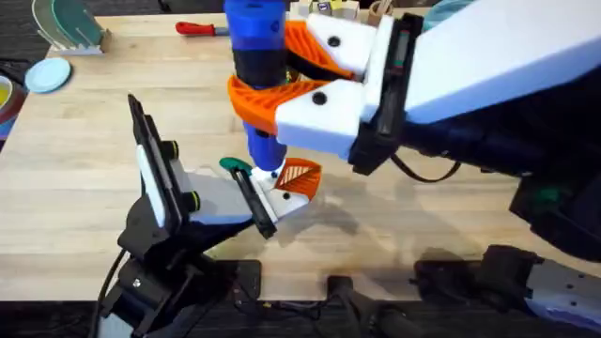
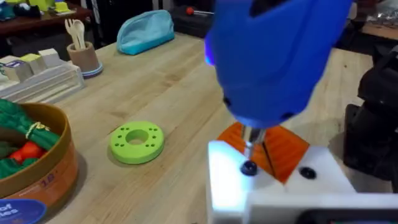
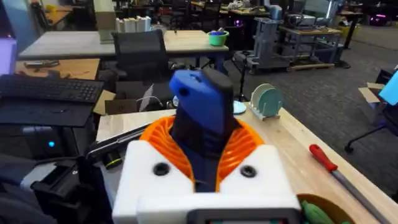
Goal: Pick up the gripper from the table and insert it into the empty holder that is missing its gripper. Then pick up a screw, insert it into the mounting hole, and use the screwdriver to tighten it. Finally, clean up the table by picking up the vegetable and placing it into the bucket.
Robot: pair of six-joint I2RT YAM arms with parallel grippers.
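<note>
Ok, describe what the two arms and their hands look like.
The right hand has white angular finger blocks with orange ribbed pads and black screw heads, on a white arm segment with a black wrist. The left arm is black with white panels, green-tipped knobs and a thin black cable near its base.

- Our right gripper [image 1: 282, 70] has white angular finger blocks with orange ribbed pads and one dark screw in each block.
- Our left gripper [image 1: 282, 192] is black-framed with yellow-green knobs, white fingers and an orange pad.
- Black cables trail at six o'clock.
</note>
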